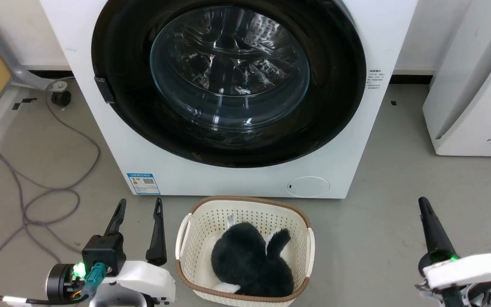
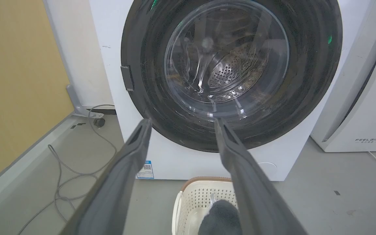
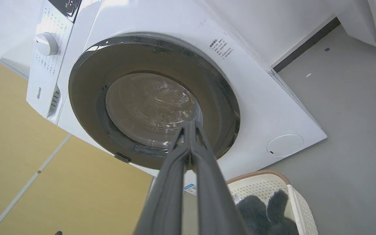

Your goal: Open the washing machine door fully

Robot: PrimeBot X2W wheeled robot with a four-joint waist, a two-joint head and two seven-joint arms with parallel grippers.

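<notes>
White front-loading washing machine (image 1: 228, 181) stands on the grey floor (image 1: 399, 238), its glossy black washing machine door (image 1: 335, 98) lying closed against the front. Just before it sits a cream laundry basket (image 1: 245, 204) holding a dark fluffy item (image 1: 249, 264). Left end effector (image 1: 140, 202) hovers spread beside the basket; right end effector (image 3: 190, 125) is pressed together, well apart from the door.

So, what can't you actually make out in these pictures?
Head view: the top of the washing machine door is cut off by the upper edge.
Head view: the print on the blue label is too small to read.
Head view: most of the floor of the basket is hidden under a dark fluffy item.
Left wrist view: the fingers of the left claw cover part of the door's lower rim.
</notes>
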